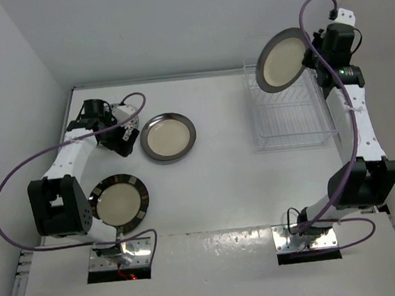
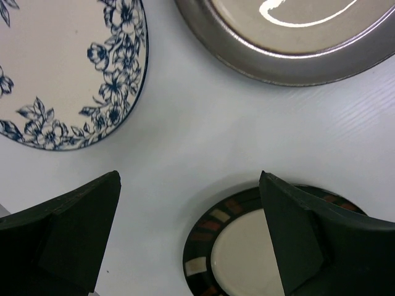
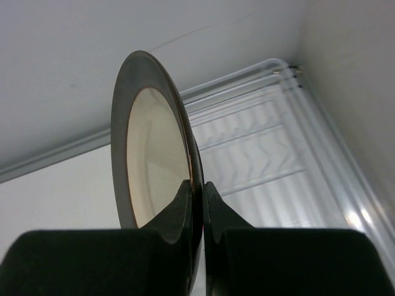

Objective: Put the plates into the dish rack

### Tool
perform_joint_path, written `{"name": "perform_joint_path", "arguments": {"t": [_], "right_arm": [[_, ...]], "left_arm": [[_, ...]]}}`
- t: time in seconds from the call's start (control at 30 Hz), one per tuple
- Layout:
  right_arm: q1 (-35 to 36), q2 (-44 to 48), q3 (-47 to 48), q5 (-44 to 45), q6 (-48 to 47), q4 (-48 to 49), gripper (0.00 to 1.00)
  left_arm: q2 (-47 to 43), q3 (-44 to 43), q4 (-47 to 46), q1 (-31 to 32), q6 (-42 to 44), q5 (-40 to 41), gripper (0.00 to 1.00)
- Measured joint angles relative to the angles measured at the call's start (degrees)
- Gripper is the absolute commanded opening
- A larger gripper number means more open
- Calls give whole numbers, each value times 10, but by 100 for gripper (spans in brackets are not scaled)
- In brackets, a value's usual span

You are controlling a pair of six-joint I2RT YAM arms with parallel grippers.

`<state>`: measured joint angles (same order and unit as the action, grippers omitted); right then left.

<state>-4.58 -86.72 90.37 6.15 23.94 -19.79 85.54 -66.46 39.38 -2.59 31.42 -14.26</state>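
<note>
Right pincer (image 3: 196, 186) raised, clamped; left pincer (image 2: 189, 179) low, spread.

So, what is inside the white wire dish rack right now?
No plate shows inside the white wire dish rack, only its bare bars. The right gripper holds a grey-rimmed cream plate raised on edge, and in the top view this plate covers part of the rack's far side.

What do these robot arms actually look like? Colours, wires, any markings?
Both are slim white tubes joined by chunky black joint housings: the left arm and the right arm. A thin purple cable loops loosely off each. A small green light glows on the right arm. Each stands on a shiny metal base plate. The left tool and right tool have dark wedge-shaped fingers.
</note>
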Motion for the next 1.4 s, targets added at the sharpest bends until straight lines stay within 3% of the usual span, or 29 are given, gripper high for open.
{"name": "perform_joint_path", "arguments": {"t": [0.23, 0.4, 0.7, 0.97, 1.17, 1.4], "right_arm": [[-60, -38, 9, 41, -81, 0, 0], [-58, -62, 19, 41, -141, 15, 0], [-34, -159, 79, 46, -229, 41, 0], [-1, -230, 148, 65, -244, 50, 0], [17, -230, 145, 74, -249, 54, 0], [30, -222, 87, 103, -257, 123, 0]], "left_arm": [[12, -78, 17, 42, -2, 12, 100], [40, -123, 17, 48, -3, 19, 100], [101, -126, 34, 52, -10, 29, 100], [107, -134, 40, 52, -13, 40, 100], [120, -136, 43, 52, -15, 50, 100], [122, -136, 43, 52, -15, 57, 100]]}}
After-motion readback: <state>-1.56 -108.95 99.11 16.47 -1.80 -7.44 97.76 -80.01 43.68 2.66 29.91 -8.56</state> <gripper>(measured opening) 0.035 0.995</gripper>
